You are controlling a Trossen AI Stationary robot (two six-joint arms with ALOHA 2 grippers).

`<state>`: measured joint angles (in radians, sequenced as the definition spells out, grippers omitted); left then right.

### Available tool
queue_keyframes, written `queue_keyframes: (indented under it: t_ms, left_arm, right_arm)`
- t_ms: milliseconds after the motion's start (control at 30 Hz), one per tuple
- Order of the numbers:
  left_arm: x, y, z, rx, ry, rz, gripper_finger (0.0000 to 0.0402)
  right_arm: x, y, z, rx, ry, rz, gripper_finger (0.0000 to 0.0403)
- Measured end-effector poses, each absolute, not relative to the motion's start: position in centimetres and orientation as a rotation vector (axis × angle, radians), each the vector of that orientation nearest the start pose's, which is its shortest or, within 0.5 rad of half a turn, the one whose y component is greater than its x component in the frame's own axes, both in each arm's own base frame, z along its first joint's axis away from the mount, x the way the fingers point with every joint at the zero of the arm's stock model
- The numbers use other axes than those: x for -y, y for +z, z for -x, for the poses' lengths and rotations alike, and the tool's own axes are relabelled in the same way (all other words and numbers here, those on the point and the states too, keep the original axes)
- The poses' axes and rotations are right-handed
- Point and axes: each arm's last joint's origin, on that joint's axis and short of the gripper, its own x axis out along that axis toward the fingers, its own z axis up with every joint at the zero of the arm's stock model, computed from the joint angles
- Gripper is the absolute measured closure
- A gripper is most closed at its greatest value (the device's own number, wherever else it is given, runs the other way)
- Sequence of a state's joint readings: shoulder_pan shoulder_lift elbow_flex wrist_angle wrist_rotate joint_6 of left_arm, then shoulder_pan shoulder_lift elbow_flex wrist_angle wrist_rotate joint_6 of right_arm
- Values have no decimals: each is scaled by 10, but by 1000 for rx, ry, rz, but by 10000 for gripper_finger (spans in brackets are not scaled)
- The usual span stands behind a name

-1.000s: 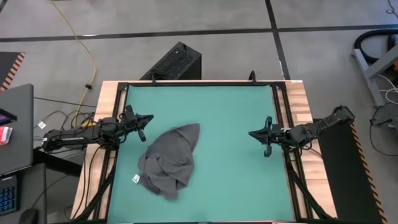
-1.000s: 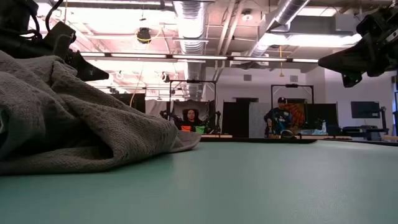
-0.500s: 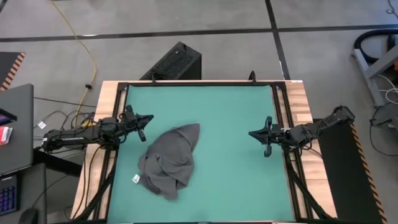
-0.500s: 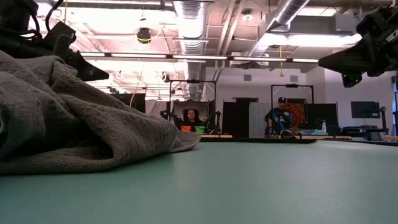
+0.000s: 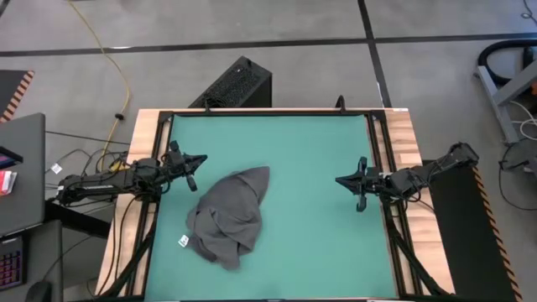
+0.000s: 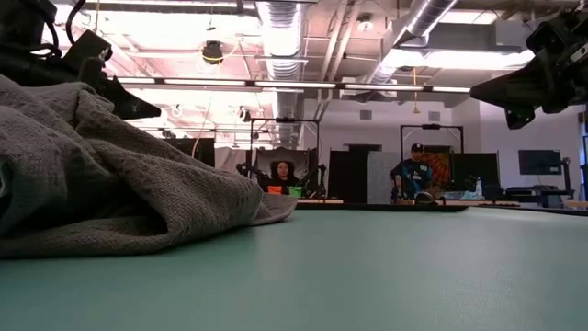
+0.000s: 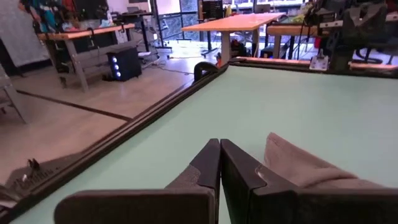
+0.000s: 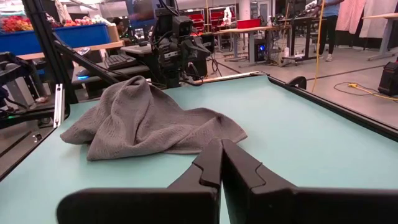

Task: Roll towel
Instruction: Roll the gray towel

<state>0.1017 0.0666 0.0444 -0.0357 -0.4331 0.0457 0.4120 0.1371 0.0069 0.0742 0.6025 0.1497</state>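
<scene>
Left gripper [image 5: 198, 158] clenched on nothing, hanging over the left edge of the green mat [image 5: 310, 168], just beside the towel's upper left. Right gripper [image 5: 342, 179] also pinched together and empty, over the mat's right side, well apart from the cloth. Towel [image 5: 228, 216] lies crumpled in a heap on the mat's left-front part, one tip pointing toward the far side, white tag [image 5: 182, 242] at its near-left edge. Rolling not started; looks like the pre-grasp stage, both arms waiting. Next move likely calls for opening the fingers, catching corners and spreading the cloth flat before any roll. Bunched folds could hide the corners. People sit far back in the room.
</scene>
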Motion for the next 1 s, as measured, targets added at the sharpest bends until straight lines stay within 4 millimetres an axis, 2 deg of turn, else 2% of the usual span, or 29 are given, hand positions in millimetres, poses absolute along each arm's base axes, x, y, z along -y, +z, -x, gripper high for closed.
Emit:
queue_keyframes:
  t_ms: [267,433,633,800,900,1000]
  left_arm:
    - [-22,170,-95,-67,532,-44,402]
    - [-22,170,-95,-45,532,35,401]
    - [-22,170,-95,-21,542,125,401]
    - [-23,170,-95,-17,563,120,401]
    - [-22,175,-95,52,543,177,401]
    - [-20,184,-96,138,451,212,401]
  right_arm:
    - [-25,163,-99,-21,-196,-137,372]
    - [-25,170,-99,47,-193,-231,372]
    - [-22,174,-99,87,-213,-214,372]
    - [-22,177,-99,118,-211,-253,372]
    - [-23,185,-99,179,-146,-289,372]
    - [-23,194,-97,198,-125,-258,372]
